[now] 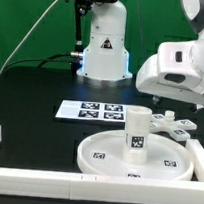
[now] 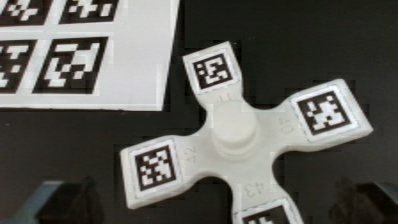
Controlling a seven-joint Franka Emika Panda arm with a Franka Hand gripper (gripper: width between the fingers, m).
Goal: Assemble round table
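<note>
Black tabletop, green backdrop: the leg stands upright at the centre of the disc, ready for the foot, which lies flat just beside the disc. The gripper hangs over the foot, jaws spread wide and empty, apparently lining up to grasp it.

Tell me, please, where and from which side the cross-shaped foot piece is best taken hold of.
Probably by the raised round hub at the middle of the cross-shaped foot piece, coming straight down from above. The piece lies flat on the table; its four tagged arms are low and wide, while the hub stands up with opposite sides to close on.
</note>
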